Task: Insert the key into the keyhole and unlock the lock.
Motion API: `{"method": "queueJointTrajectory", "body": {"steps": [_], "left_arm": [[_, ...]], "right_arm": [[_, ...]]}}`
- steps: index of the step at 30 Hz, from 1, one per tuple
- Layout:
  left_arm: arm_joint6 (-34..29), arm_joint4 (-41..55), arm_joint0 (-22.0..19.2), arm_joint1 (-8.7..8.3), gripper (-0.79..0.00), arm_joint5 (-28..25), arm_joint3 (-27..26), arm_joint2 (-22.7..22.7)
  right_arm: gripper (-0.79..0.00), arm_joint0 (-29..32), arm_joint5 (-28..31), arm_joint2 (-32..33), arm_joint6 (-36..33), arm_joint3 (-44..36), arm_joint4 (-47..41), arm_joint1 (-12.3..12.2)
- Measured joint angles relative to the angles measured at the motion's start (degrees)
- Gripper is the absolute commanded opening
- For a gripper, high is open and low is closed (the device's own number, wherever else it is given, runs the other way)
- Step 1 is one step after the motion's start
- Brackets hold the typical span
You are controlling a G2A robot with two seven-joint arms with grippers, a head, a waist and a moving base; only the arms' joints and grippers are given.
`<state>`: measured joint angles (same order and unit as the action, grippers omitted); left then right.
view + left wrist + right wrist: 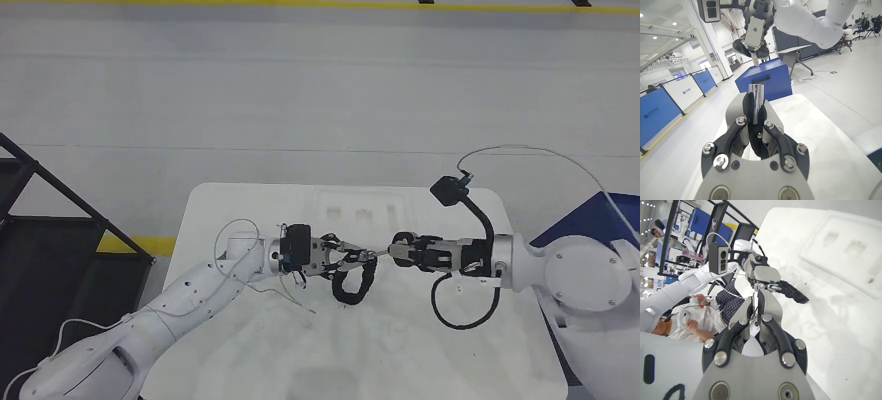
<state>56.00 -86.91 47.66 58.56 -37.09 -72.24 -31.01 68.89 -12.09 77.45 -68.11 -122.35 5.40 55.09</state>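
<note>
White bench: above it, left end effector clamps chrome cable lock; right end effector pinches key, tip pointing at keyhole, near, not touching.

Chrome-barrelled black cable lock aloft; slim silver key near its keyhole, tip towards it

Print on the hall barriers
Logo lettering marks the blue and white barrier panels, left of the frame.
</note>
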Motion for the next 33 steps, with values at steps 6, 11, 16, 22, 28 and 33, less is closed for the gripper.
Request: {"method": "queueJointTrajectory", "body": {"steps": [6, 11, 16, 22, 28, 33], "left_arm": [[-4.39, 0.66, 1.59, -0.54, -0.785, 1.16, -3.21, -2.73], [-9.02, 0.83, 2.74, -0.97, -0.785, 1.01, -5.23, -4.80], [-10.30, 0.64, 3.77, -1.15, -0.785, 0.30, -6.17, -6.04], [-10.89, 0.20, 4.46, -1.05, -0.785, -0.15, -6.72, -7.05], [-12.13, -0.98, 4.76, -0.81, -0.785, 0.19, -7.15, -7.74], [-13.12, -1.88, 5.01, -0.59, -0.785, 0.53, -7.61, -8.27]], "right_arm": [[-0.785, 0.94, -1.42, -1.65, 1.21, -3.43, 5.49, -0.30], [-0.785, 0.90, -1.68, -2.70, 2.52, -4.99, 8.72, -0.44], [-0.785, 1.19, -2.05, -3.07, 3.74, -6.72, 12.35, -0.62], [-0.785, 1.32, -2.53, -4.37, 3.92, -7.58, 15.50, -0.75], [-0.785, 0.91, -3.31, -5.49, 4.32, -7.51, 16.63, -0.70], [-0.785, 0.67, -3.88, -5.99, 4.35, -7.62, 17.57, -0.72]]}}
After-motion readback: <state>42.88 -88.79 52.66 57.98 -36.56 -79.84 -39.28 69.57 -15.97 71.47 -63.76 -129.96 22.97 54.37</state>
